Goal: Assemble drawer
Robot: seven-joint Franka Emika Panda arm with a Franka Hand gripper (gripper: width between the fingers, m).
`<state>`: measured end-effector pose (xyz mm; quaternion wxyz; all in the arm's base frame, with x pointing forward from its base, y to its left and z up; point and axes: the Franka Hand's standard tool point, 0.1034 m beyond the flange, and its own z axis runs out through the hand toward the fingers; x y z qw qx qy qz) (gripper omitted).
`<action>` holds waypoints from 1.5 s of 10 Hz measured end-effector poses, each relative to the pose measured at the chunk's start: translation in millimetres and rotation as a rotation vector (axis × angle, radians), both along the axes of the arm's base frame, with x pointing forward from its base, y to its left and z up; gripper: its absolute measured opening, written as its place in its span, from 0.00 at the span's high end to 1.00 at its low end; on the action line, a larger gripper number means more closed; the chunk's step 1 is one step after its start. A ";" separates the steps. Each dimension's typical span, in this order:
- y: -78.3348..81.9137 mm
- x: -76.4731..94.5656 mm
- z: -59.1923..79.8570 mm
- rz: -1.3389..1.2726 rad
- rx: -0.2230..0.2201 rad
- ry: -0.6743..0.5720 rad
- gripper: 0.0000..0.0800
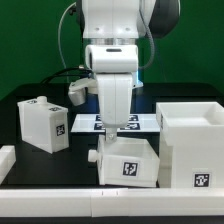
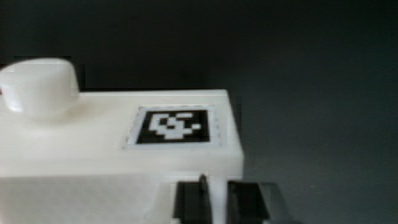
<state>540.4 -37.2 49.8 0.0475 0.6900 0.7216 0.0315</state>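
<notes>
A white knobbed tray (image 1: 127, 160) stands on the black table at the front middle, with a tag on its front face. My gripper (image 1: 121, 127) reaches straight down onto its top edge. In the wrist view the tray (image 2: 89, 160) shows its rounded knob (image 2: 38, 90) and a tag (image 2: 175, 127). My gripper (image 2: 219, 203) has its dark fingers (image 2: 192, 203) nearly together, with a thin light strip of the tray's side wall between them. A second knobbed tray (image 1: 43, 125) stands at the exterior view's left. The large open shell (image 1: 192, 145) stands at the right.
The marker board (image 1: 88, 122) lies flat behind the middle tray. Low white rails run along the table's front (image 1: 100, 203) and left edge (image 1: 6, 160). A small white part of the robot shows at the back left by the arm's base.
</notes>
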 end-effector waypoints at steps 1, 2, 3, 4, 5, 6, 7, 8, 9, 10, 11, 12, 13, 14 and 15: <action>-0.2 -0.1 -0.1 0.000 0.000 0.000 0.96; -0.8 0.1 -0.1 -0.004 0.000 0.000 0.96; 1.5 5.3 2.5 -0.058 0.001 0.009 0.96; 3.9 10.4 3.7 -0.084 0.001 0.024 0.96; 6.5 13.4 4.4 -0.110 0.002 0.039 0.96; 14.7 13.1 4.4 -0.185 0.000 0.076 0.96; 20.7 15.3 3.9 -0.181 -0.003 0.082 0.96; 18.7 15.0 2.5 -0.175 -0.002 0.072 0.96; 17.7 13.9 1.7 -0.179 -0.002 0.074 0.96; 17.7 13.9 1.7 -0.179 -0.002 0.074 0.96; 18.1 13.9 1.7 -0.178 -0.002 0.074 0.96; 22.0 14.3 2.1 -0.172 -0.001 0.074 0.96; 29.2 14.6 2.1 -0.167 0.001 0.074 0.96; 34.5 14.7 2.0 -0.166 0.001 0.074 0.96; 35.6 14.7 2.0 -0.165 0.001 0.074 0.96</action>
